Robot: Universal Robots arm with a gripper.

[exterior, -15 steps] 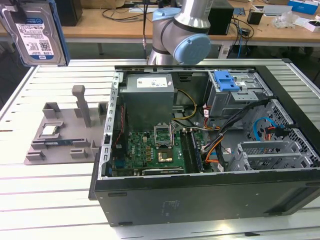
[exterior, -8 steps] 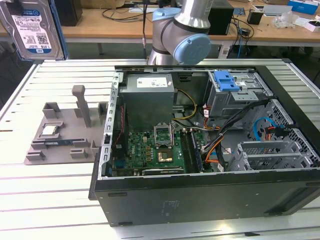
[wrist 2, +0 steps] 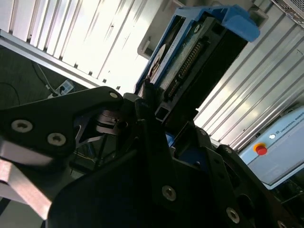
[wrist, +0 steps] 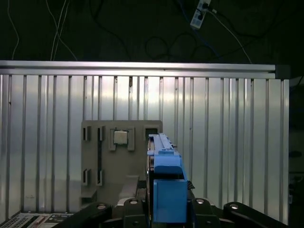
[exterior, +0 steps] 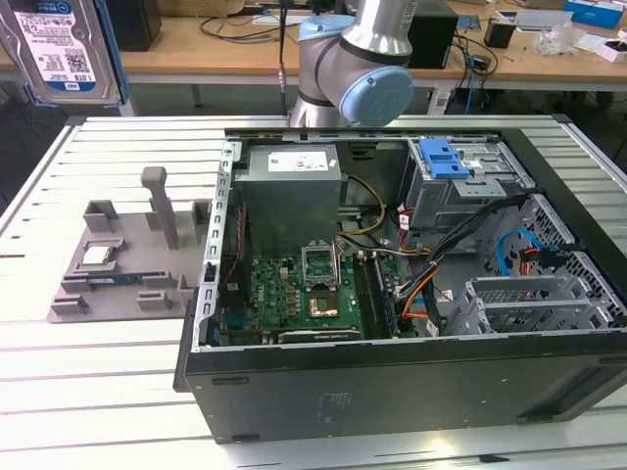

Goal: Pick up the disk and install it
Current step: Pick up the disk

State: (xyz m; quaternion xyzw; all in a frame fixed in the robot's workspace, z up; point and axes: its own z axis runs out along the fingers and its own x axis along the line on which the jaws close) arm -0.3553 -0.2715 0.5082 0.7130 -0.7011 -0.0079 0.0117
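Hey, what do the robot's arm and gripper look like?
The arm is a silver metal tube with rounded light-blue joint caps. The gripper is black, built from flat angular link plates fastened with round silver screws.

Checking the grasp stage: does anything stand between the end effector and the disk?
Nothing visible does. The end effector is already closed on the disk, holding it lifted above the grey fixture.

Disk [exterior: 64, 44] hangs above holder [exterior: 127, 245] on table [exterior: 78, 382]; computer case [exterior: 392, 392] at exterior view's right.
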